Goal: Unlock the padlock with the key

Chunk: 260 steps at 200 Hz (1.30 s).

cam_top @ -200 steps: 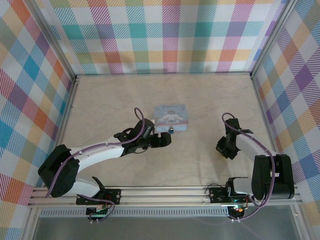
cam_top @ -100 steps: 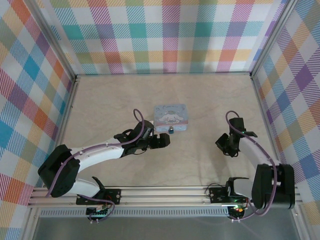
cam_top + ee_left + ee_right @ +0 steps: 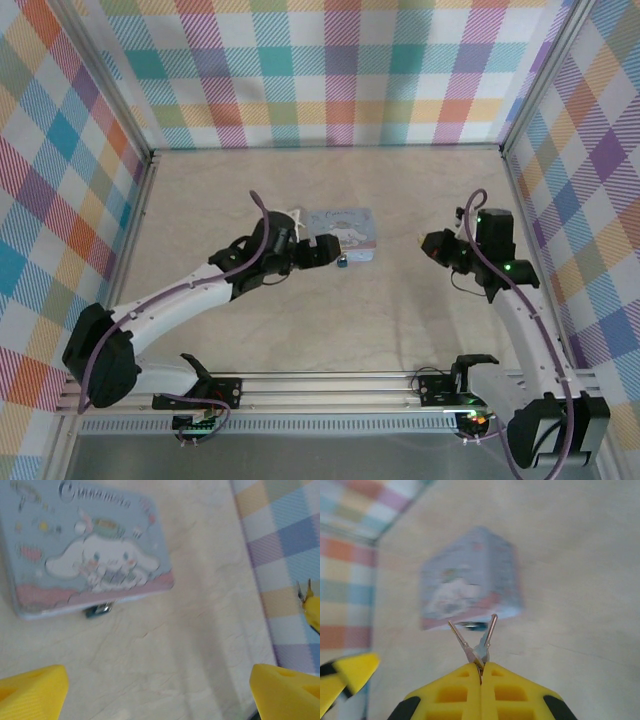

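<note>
From my left wrist the padlock (image 3: 97,611) is a dark smear, half hidden under the near edge of the tin (image 3: 85,550), whose corner runs off the edge. The fingertips (image 3: 30,692) of my left hand (image 3: 157,695) are cropped. From my right wrist, tin and padlock blur; the key (image 3: 481,647) shows no readable teeth.

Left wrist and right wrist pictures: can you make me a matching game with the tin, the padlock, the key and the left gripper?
Things:
1. tin
2. padlock
3. key
4. left gripper

Descriptions:
A. pinched in the shut right gripper
B. wide open, holding nothing
C. pale blue with a cartoon character on top
D. tiny and dark, at the tin's edge

Pairs: 1-C, 2-D, 3-A, 4-B
</note>
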Each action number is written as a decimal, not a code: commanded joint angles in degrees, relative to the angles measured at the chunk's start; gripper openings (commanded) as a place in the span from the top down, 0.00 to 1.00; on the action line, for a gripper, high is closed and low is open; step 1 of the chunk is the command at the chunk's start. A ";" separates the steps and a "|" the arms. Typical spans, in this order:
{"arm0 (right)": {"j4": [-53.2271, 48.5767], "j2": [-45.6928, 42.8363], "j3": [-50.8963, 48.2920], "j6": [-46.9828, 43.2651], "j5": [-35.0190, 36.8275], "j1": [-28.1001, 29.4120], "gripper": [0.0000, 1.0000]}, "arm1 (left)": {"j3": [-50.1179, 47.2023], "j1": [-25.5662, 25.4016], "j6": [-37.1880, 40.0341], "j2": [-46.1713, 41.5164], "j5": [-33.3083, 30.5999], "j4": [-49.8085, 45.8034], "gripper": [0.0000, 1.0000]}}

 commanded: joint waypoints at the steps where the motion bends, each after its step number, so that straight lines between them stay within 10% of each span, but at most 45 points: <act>1: 8.76 -0.43 3.25 -4.05 -16.96 1.28 0.96 | 3.54 1.99 1.65 -2.15 5.45 -1.27 0.07; 142: 13.40 6.53 9.98 -7.54 -15.39 18.39 0.98 | 12.10 4.63 -1.45 -1.48 25.48 10.59 0.40; 260: 19.15 8.89 8.63 -4.71 -15.75 21.82 0.98 | 13.59 1.91 -1.95 2.17 27.52 11.99 0.58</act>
